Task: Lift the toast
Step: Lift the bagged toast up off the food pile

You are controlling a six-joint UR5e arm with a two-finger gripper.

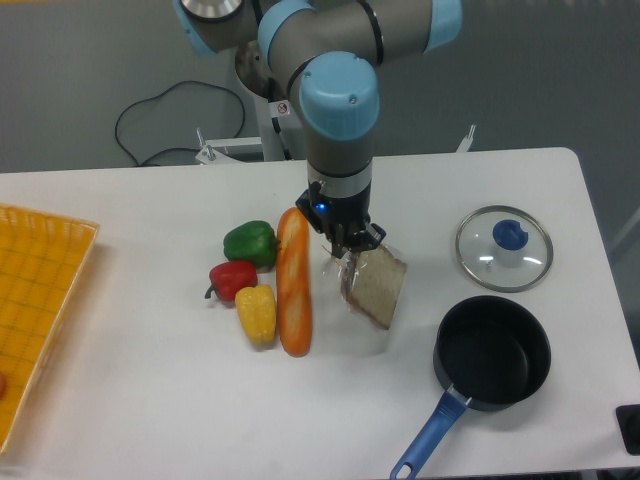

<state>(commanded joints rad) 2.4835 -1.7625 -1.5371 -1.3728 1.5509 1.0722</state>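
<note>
The toast [377, 287], a brown speckled slice in clear crinkly plastic, hangs tilted over the white table, right of the baguette. My gripper [352, 246] points straight down and is shut on the slice's upper left corner. Its fingertips are visible at the top of the plastic wrap. I cannot tell whether the toast's lower edge touches the tabletop.
A long orange-brown baguette [293, 281] lies left of the toast, with green [250, 242], red [232, 279] and yellow [256, 312] peppers beside it. A glass lid [503, 247] and a black pan with blue handle [489, 362] stand at the right. A yellow basket [35, 310] is at the left edge.
</note>
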